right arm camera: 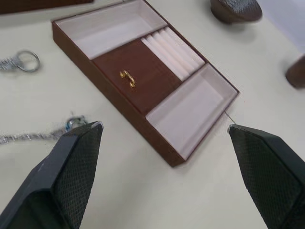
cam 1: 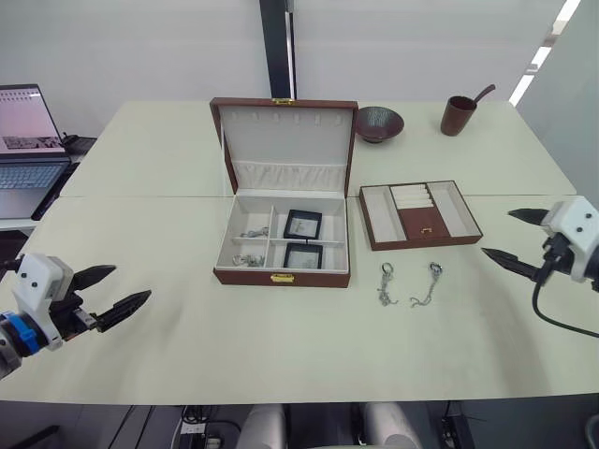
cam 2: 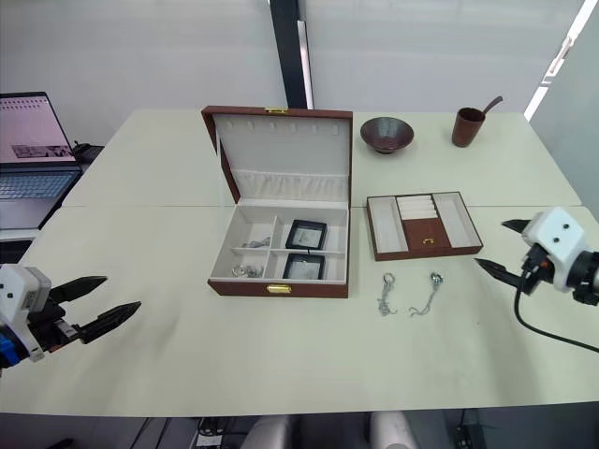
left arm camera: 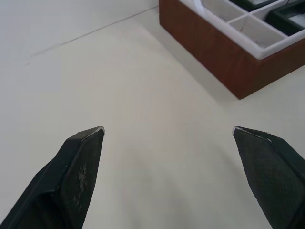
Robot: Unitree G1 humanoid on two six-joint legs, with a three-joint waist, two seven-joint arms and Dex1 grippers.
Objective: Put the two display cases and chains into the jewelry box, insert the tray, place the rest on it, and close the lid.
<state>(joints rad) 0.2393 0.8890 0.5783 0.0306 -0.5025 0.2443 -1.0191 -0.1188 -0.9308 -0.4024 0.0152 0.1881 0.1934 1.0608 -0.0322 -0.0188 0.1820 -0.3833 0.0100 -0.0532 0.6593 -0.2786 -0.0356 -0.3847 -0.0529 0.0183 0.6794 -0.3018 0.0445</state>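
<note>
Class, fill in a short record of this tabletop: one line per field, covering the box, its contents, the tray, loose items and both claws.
jewelry box: on the table, lid standing open
display cases: two, both in the box's right-hand compartments
box's left compartments: small silvery items
tray: on the table right of the box, not yet inserted
chains: two, lying on the table in front of the tray
left claw: open, empty, over bare table
right claw: open, empty, near the tray

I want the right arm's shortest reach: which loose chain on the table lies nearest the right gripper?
The chain farther from the jewelry box, below the tray; the other chain lies beside it, toward the box.
</note>
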